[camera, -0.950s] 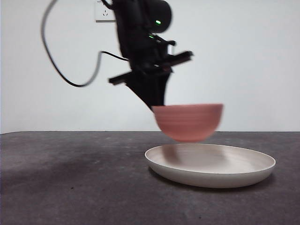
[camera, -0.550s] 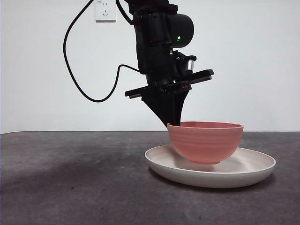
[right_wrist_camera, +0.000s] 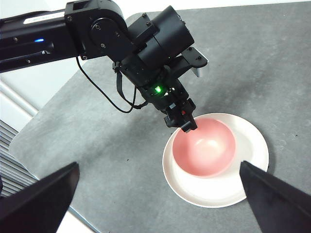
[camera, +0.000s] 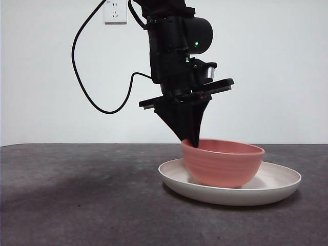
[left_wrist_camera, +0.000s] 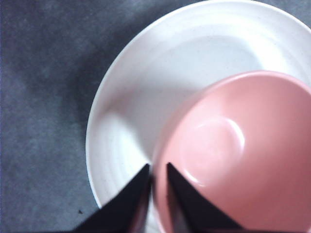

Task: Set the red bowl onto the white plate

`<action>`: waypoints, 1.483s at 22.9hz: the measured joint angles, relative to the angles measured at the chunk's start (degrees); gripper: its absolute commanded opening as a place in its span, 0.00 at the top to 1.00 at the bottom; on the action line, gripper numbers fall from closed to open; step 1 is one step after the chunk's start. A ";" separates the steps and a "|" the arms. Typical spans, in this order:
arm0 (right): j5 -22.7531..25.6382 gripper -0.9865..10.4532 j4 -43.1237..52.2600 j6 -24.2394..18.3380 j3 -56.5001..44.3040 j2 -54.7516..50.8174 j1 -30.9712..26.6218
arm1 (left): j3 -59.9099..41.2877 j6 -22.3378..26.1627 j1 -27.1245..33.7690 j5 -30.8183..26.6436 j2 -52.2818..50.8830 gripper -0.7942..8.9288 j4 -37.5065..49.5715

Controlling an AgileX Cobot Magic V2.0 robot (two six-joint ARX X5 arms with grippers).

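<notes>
Red bowl (camera: pixel 223 163) on white plate (camera: pixel 279 187), left rim hidden between left gripper (left_wrist_camera: pixel 158 170) jaws.

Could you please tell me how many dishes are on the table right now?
2: the white plate lies on the table, and the red bowl sits tilted on it, its rim pinched by the left end effector.

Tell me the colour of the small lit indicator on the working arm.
Green indicator light, clearest in the right wrist view, on the left arm.
</notes>
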 measured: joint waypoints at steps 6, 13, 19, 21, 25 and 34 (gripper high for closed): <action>-0.02 0.43 0.00 0.00 0.00 0.00 0.00 | 0.57 0.04 0.00 0.00 0.00 0.34 -0.31; -0.02 0.43 0.00 0.00 0.00 0.00 0.00 | 10.01 1.18 0.00 0.00 -0.20 0.34 -13.55; -0.02 0.43 0.00 0.00 0.00 0.00 0.00 | 10.08 2.03 0.00 0.00 -14.05 0.34 -18.27; -0.02 0.43 0.00 0.00 0.00 0.00 0.00 | 10.54 2.23 0.00 0.00 -20.06 0.34 -19.12; -0.02 0.43 0.00 0.00 0.00 0.00 0.00 | 10.56 3.04 -0.02 0.00 -29.73 0.34 -19.43; -0.02 0.43 0.00 0.00 0.00 0.00 0.00 | 2.71 4.61 -0.11 0.04 -46.86 0.34 -19.39</action>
